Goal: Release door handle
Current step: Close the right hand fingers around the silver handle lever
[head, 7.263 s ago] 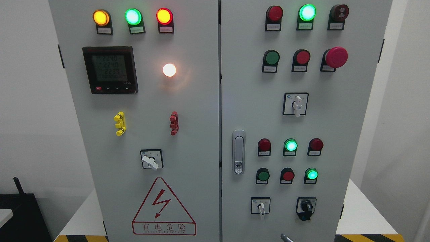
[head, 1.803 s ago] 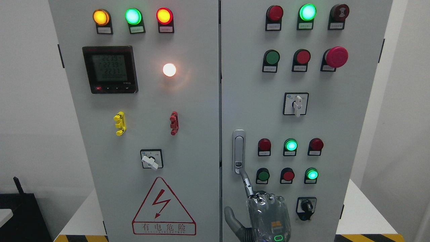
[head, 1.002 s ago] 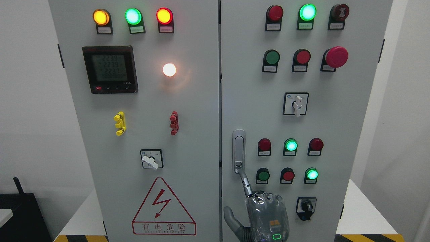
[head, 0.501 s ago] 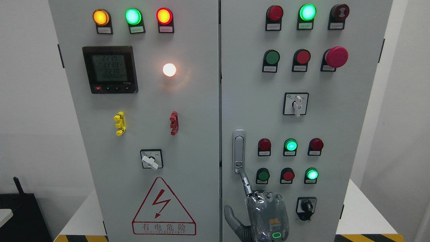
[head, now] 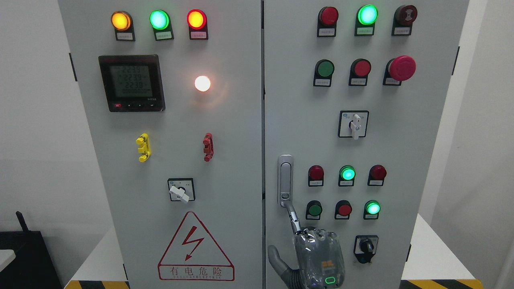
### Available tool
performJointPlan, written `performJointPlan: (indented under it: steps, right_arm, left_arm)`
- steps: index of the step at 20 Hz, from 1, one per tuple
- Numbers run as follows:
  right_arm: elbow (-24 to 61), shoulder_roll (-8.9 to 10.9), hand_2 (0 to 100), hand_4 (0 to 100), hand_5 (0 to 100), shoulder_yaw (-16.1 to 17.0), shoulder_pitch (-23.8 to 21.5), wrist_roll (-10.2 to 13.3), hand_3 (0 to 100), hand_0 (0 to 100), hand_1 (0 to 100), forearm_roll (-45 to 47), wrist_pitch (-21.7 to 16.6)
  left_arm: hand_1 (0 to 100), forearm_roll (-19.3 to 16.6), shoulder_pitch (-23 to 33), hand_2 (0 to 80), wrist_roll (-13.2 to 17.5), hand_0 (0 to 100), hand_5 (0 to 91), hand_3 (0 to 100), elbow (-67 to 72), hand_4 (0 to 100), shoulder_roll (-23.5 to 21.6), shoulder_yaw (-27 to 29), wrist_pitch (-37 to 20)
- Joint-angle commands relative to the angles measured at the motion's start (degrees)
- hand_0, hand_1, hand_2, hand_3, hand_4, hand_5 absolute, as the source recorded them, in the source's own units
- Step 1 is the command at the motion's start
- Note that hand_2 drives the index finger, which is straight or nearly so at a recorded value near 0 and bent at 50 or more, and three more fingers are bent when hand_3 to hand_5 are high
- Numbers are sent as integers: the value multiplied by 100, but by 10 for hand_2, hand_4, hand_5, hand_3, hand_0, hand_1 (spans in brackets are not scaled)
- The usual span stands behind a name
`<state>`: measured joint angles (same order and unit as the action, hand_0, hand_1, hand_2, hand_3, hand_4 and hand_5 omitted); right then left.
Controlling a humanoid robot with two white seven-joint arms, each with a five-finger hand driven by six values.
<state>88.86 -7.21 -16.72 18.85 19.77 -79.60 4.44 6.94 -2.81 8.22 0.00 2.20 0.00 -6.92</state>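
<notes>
The grey cabinet's right door (head: 401, 160) carries a silver swing handle (head: 285, 176) near its left edge, lying flush in its housing. My right hand (head: 319, 257) comes up from the bottom edge below the handle, back of the hand toward me. Its index finger (head: 293, 216) is stretched up and left, with the tip touching the round lock button at the handle's lower end. The other fingers are curled and the thumb (head: 275, 259) sticks out to the left. The hand holds nothing. The left arm is out of view.
The right door also has lamps, push buttons, a red mushroom stop (head: 401, 68) and rotary switches (head: 353, 124) close to the hand. The left door (head: 225, 160) holds a meter (head: 131, 83), lamps and a warning triangle (head: 195, 249). A black case (head: 24, 257) stands at the lower left.
Seven seconds ago only a fingertip showed at the bottom edge; the right hand has since risen to the handle's lower end. Over the last second it has barely moved.
</notes>
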Motion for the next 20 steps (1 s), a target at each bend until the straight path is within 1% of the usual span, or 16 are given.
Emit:
performJointPlan:
  steps: [1, 11, 12, 14, 20]
  right_arm:
    - [-88, 1, 28, 1000, 1000, 11, -4, 1, 1000, 315, 437, -3, 13]
    - [-97, 1, 40, 1000, 1000, 2, -31, 1, 1000, 320, 433, -3, 13]
    - [-97, 1, 42, 1000, 1000, 2, -31, -8, 1000, 321, 433, -3, 13]
    - [-97, -8, 43, 1000, 1000, 2, -31, -104, 1000, 324, 430, -3, 13]
    - [-53, -17, 46, 1000, 1000, 11, -39, -96, 1000, 328, 428, 6, -5]
  left_arm:
    - [389, 0, 0, 0, -5, 120, 0, 0, 97, 0, -1, 62, -3]
    - [389, 0, 0, 0, -5, 120, 0, 0, 97, 0, -1, 62, -3]
    - [389, 0, 0, 0, -5, 120, 0, 0, 97, 0, -1, 62, -3]
    - [389, 0, 0, 0, -5, 120, 0, 0, 97, 0, 8, 62, -3]
    - [389, 0, 0, 0, -5, 120, 0, 0, 97, 0, -1, 62, -3]
